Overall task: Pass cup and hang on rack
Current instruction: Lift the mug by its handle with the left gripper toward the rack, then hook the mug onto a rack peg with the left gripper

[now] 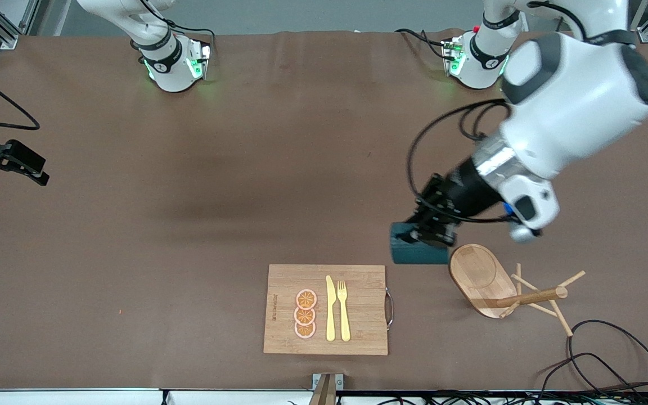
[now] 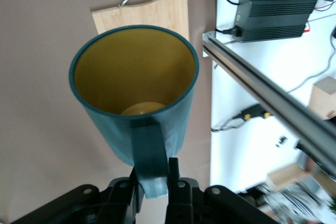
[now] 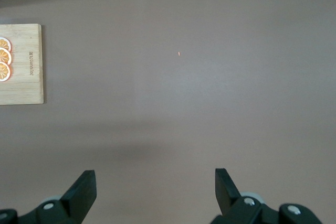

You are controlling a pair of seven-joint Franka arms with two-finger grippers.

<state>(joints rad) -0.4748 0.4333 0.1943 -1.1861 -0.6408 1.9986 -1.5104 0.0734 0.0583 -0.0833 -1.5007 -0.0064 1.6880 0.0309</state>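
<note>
Cup [image 1: 417, 251], a rigid, light-looking and probably slippery mug, hangs over the tabletop [image 1: 189, 225] beside the upright rack [image 1: 504, 287], left pincer [image 2: 155, 184] clamped on its handle, the sensible hold, while the waiting right pincer [image 3: 155, 187] stands wide open and empty.

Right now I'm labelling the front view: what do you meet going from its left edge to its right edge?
right gripper → cutting board → orange slices → knife → fork → cup in the left gripper → rack
</note>
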